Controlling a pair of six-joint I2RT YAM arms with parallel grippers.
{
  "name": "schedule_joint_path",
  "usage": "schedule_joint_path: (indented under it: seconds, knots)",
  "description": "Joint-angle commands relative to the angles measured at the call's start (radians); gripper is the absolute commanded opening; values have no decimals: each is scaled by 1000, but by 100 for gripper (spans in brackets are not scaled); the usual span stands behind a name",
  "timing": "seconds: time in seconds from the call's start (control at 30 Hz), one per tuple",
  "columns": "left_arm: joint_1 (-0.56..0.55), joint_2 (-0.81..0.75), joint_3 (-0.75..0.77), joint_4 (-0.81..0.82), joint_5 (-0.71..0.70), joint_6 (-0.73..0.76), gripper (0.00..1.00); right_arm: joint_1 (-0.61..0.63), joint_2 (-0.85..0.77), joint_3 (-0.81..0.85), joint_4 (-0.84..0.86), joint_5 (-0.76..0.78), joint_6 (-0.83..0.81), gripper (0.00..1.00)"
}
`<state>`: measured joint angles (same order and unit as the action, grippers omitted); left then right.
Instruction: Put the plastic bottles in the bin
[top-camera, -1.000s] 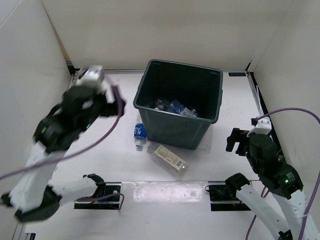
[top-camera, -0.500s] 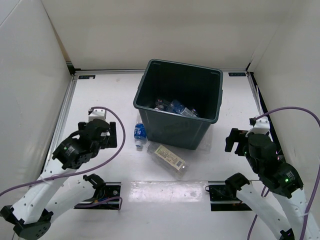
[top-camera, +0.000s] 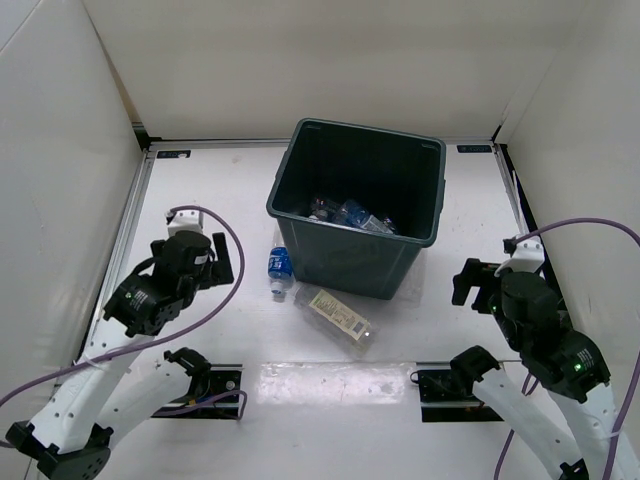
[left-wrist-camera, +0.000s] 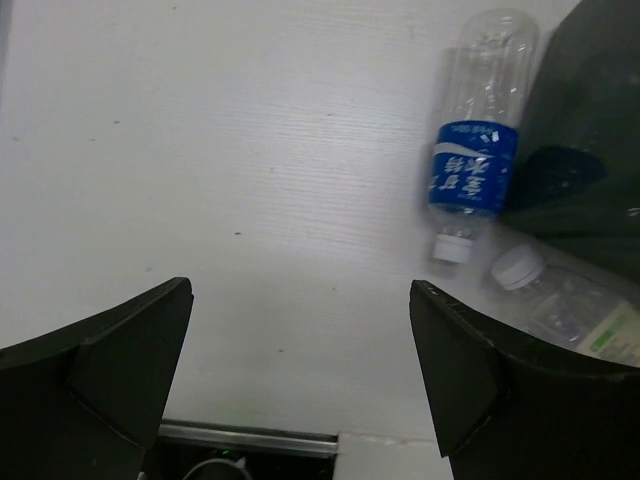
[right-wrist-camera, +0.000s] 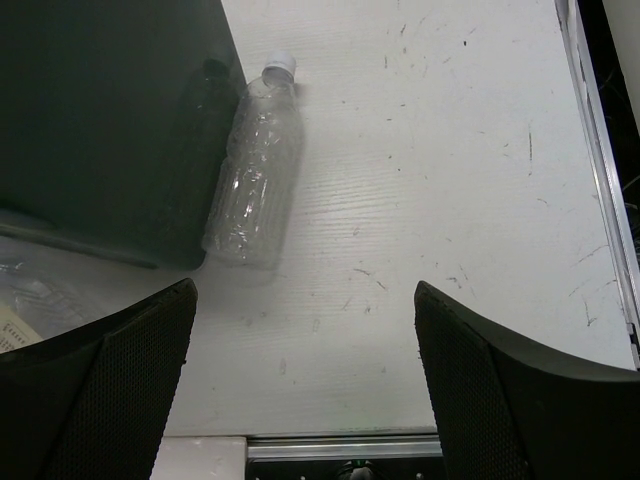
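Now, on the tabletop (top-camera: 200, 200), work outward from the bin (top-camera: 350, 262), standing centrally with several bottles (top-camera: 350, 215) inside. Bring the left tool (left-wrist-camera: 300, 345), spread wide and empty, over the blue-label bottle (left-wrist-camera: 474, 140) lying just beside the bin's near-left wall; close across its body, not the cap. Save the right tool (right-wrist-camera: 305, 350), likewise gaping and empty, for the clear bottle (right-wrist-camera: 252, 170) along the bin's right side.

clear glossy plastic bottles (left-wrist-camera: 478, 130), matt plastic bin (top-camera: 355, 260), scuffed white table (right-wrist-camera: 430, 200).
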<state>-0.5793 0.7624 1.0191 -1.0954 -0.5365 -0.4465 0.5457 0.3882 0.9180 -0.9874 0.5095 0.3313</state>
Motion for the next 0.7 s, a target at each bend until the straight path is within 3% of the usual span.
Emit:
schedule_joint_path:
  seconds: [0.0,0.17,0.3,0.4,0.43,0.67]
  knots:
    - [44,8,-33,185,172,-44,100,8,-9,2,26,7,-9,90]
    - [90,119,-51,379,234,-84,100,34,-18,4,19,15,-5,90]
    - [261,286,-82,501,500,-124,100,39,-40,7,13,27,5,90]
    - [346,360,-146,630,599,-123,100,25,-41,4,13,26,5,90]
    - [360,398,-152,705,642,-120,100,25,-43,7,13,23,0,90]
    - [375,664,-18,807,852,-38,100,49,-45,8,13,21,0,90]
